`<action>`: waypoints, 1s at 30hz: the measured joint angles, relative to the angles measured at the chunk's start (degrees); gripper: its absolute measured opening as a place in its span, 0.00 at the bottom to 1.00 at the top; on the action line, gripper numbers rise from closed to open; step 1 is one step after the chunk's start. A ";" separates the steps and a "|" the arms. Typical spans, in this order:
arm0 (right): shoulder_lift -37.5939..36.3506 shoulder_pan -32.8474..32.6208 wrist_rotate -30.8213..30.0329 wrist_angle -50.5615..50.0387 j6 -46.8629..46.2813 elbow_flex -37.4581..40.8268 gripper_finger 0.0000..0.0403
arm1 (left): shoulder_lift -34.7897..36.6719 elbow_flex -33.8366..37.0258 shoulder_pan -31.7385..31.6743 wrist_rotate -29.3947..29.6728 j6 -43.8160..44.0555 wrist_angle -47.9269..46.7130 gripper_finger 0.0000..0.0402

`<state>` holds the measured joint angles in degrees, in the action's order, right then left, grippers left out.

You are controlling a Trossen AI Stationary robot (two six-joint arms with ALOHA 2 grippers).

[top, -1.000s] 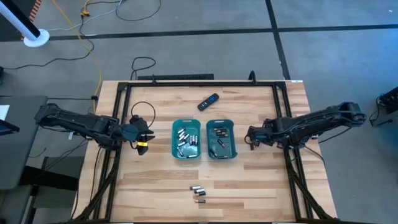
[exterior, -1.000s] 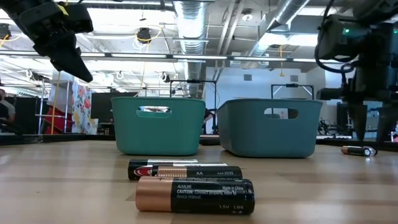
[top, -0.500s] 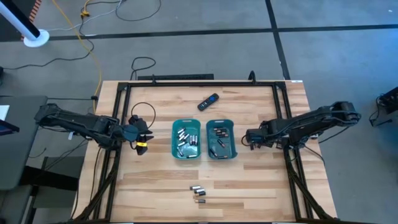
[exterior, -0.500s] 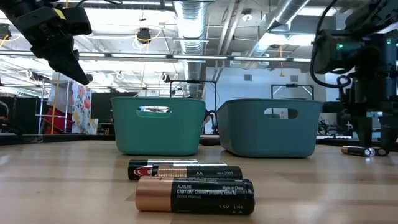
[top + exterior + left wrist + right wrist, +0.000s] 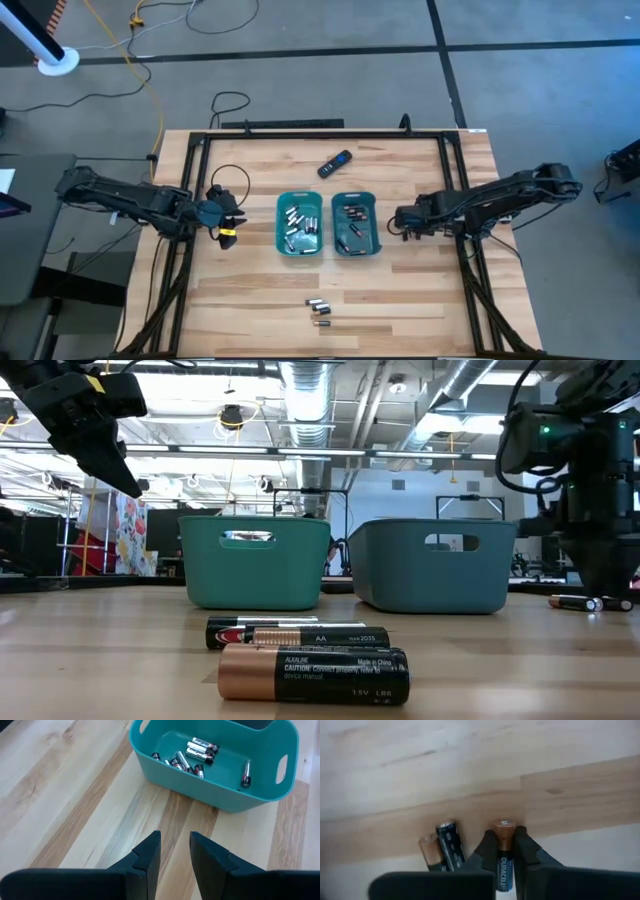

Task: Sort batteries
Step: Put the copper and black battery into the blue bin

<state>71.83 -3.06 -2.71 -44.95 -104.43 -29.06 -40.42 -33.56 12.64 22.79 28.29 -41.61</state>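
Coppery-ended cylindrical battery (image 5: 503,851) pinched by right hand (image 5: 504,847) on pale woodgrain desk (image 5: 470,765); left hand (image 5: 175,851) held slightly spread.

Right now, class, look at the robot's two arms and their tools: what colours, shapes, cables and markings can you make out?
Both arms are dark, slim and jointed. The left arm has a black cable looped beside it and a yellow marking near its tool, the left tool, which ends in two black, wedge-shaped fingers. The right arm is equally dark; the right tool has matching black fingers, and a green light glows on that arm in the low view.
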 joint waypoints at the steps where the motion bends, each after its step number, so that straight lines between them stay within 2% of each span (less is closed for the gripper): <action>1: -0.81 0.19 0.34 -0.30 1.18 -0.30 0.07 | 0.00 0.00 0.00 0.00 0.00 -0.04 0.25; 4: -3.25 0.76 3.02 -3.37 3.78 -1.77 0.03 | -0.02 0.00 0.00 0.02 0.00 -0.21 0.25; 7: -6.01 1.63 2.91 -8.53 6.63 -4.46 0.03 | -0.02 0.00 0.01 0.22 -0.01 -0.18 0.25; 11: -8.48 2.67 0.50 -16.63 11.42 -9.31 0.04 | -0.04 0.00 0.02 0.35 -0.02 -0.08 0.25; 15: -9.05 4.14 -3.97 -20.97 19.99 -16.01 0.04 | -0.04 0.00 0.02 0.40 -0.02 -0.06 0.25; 23: -5.02 7.00 -11.56 -19.97 40.28 -31.40 0.04 | -0.03 0.00 0.01 0.45 0.44 0.14 0.25; 30: 4.77 6.81 -12.67 -11.82 57.26 -41.75 0.04 | -0.04 0.00 0.02 0.55 0.50 0.20 0.25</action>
<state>76.61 3.75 -15.38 -56.77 -47.17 -70.82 -40.47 -33.56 12.67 23.33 28.80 -41.41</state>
